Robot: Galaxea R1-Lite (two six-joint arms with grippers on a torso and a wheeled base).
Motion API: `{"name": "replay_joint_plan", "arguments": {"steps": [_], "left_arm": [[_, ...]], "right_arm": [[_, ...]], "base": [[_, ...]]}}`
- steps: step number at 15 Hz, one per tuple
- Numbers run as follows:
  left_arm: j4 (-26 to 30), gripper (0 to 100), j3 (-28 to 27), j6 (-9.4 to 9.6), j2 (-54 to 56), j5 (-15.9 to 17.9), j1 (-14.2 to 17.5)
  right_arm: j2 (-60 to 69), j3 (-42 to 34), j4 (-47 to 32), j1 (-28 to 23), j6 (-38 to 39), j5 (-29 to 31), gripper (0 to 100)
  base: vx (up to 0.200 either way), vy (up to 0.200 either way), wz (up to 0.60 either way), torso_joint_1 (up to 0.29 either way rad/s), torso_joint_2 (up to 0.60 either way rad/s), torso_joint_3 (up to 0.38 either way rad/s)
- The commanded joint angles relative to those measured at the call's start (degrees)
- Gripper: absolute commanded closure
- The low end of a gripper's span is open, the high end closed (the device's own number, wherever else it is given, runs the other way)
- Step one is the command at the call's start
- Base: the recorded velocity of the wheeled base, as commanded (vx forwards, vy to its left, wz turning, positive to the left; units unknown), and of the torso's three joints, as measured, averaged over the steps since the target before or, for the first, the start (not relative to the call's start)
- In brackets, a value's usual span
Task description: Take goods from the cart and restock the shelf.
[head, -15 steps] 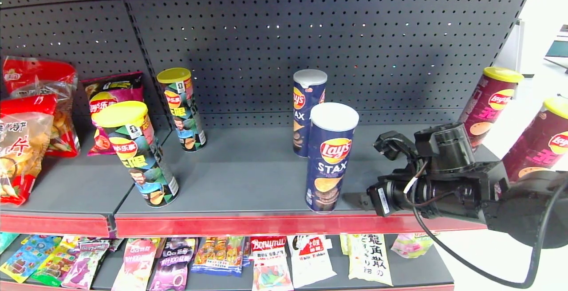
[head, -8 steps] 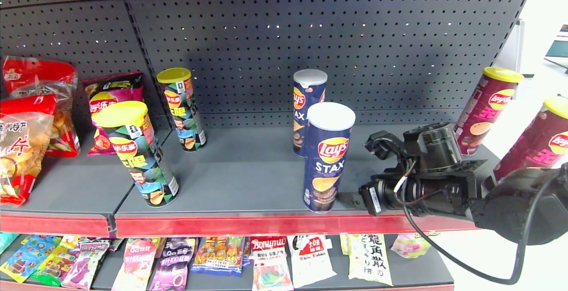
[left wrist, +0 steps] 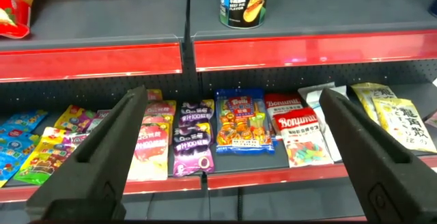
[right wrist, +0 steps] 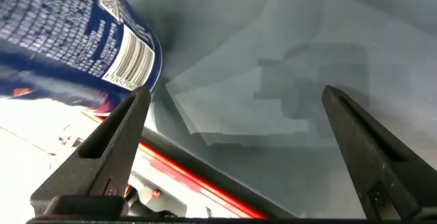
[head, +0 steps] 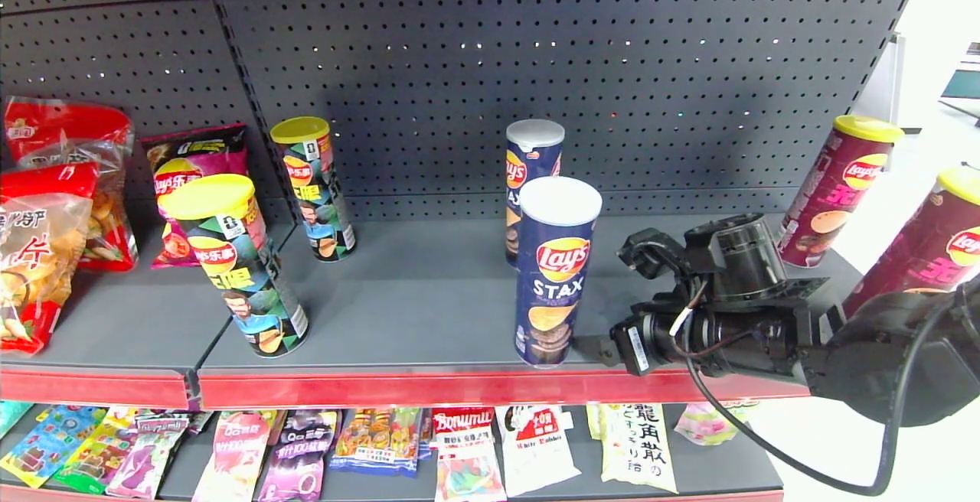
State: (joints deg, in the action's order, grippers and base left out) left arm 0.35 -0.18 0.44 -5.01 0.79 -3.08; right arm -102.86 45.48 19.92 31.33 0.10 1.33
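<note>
The blue can [head: 553, 272] stands upright near the shelf's [head: 413, 295] front edge, just beside the right tool [right wrist: 235, 95], spread and empty; any push should land low and slow, so it slides rather than tips

right arm [head: 865, 364]: comes in low from the right side, lying flat, wrist pointing to the left | right gripper [right wrist: 232, 156]: both fingers spread wide apart | left gripper [left wrist: 232, 149]: both fingers spread wide apart, pointing straight ahead
</note>
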Motion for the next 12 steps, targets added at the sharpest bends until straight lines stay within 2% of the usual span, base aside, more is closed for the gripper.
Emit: {"name": "replay_joint_plan", "arguments": {"steps": [1,12], "left_arm": [[0.0,0,0.01,0.0,-0.09,0.0,0.01],[0.0,0,0.01,0.0,-0.09,0.0,0.01]], "right_arm": [[0.03,0.04,0.03,0.31,-0.01,0.08,0],[-0.5,1.27,0.03,2.33,0.17,1.57,0]], "base": [[0.0,0.0,0.0,0.0,0.0,0.0],[0.0,0.0,0.0,0.0,0.0,0.0]]}}
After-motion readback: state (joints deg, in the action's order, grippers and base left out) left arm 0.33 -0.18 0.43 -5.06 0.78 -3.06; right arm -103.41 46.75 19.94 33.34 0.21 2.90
